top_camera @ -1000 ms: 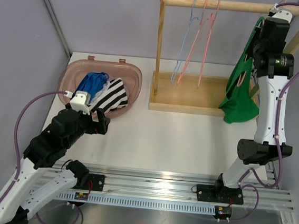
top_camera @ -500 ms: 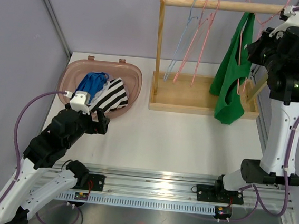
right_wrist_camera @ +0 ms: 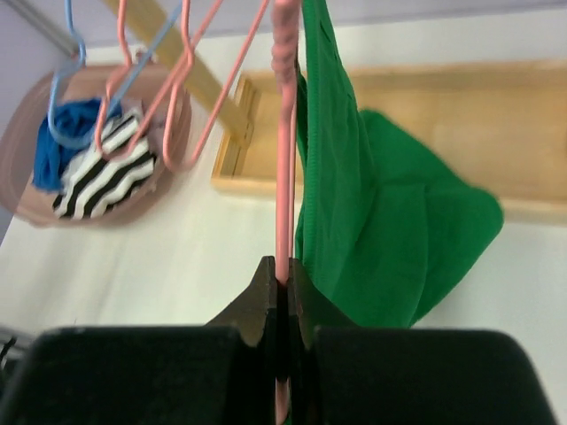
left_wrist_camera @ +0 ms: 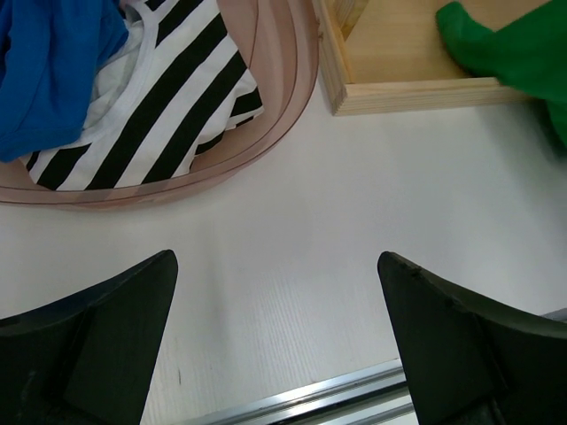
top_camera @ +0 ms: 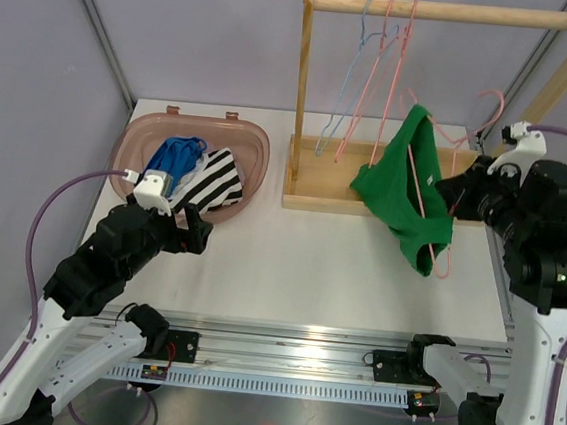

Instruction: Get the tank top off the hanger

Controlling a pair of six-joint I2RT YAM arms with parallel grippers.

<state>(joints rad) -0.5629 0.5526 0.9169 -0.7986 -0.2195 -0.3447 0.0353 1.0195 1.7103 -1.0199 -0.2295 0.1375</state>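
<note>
The pink hanger (right_wrist_camera: pixel 283 177) is being held off the rack (top_camera: pixel 439 8) by the clamped right gripper (right_wrist_camera: pixel 282 282), left gripper (left_wrist_camera: pixel 275 266) wide, tank top (top_camera: pixel 396 188) not yet removed.

Left arm (top_camera: pixel 99 255) low, fingers (left_wrist_camera: pixel 97 336) wide apart — right arm (top_camera: pixel 549 268) raised, fingers (right_wrist_camera: pixel 257 310) tight together.

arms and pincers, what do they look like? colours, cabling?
Matching pair: left arm and right arm have white link shells, black joint housings and a purple cable looping along each. The left pincer and right pincer have black wedge-shaped fingers. No readable markings.
</note>
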